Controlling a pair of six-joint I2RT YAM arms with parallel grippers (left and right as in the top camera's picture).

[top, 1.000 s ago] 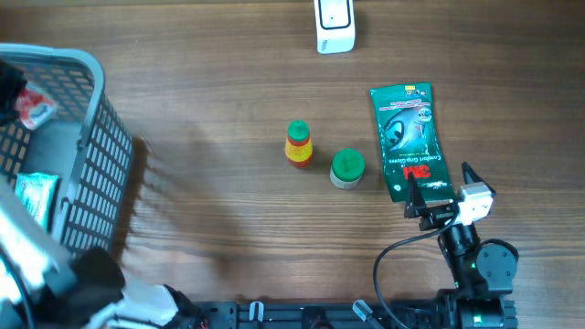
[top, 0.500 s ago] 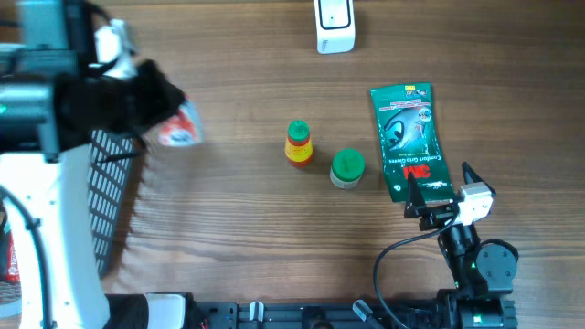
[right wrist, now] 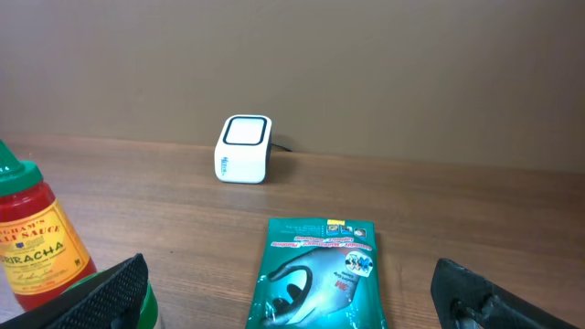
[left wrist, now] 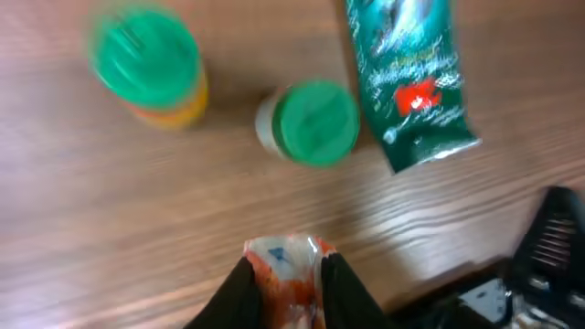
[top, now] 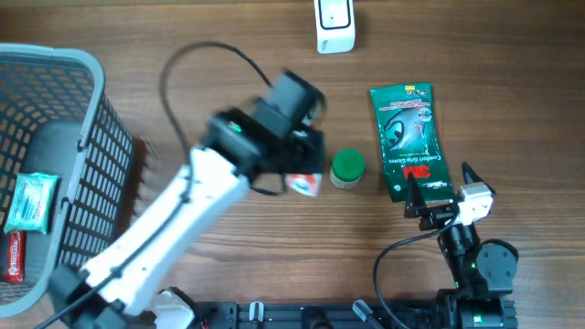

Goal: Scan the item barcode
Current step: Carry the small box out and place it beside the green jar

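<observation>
The long white left arm reaches across the brown wooden counter, and its jaws are narrowed onto a small white-and-red crinkled packet, which the left wrist view shows pinched between them well above the wood. The packet sits just beside a short jar with a round green lid, to the left of it. An orange sauce bottle with a green cap stands close to the jar; from overhead the arm hides it. To the right of the jar lies a flat dark-green foil pouch with a red logo. The small white box-shaped scanner stands at the far edge of the counter, well apart from the held packet. The right arm rests at the near edge, its jaws spread wide and holding nothing, by the near end of the pouch. A grey plastic mesh basket at the left holds a pale green packet and a red item.
</observation>
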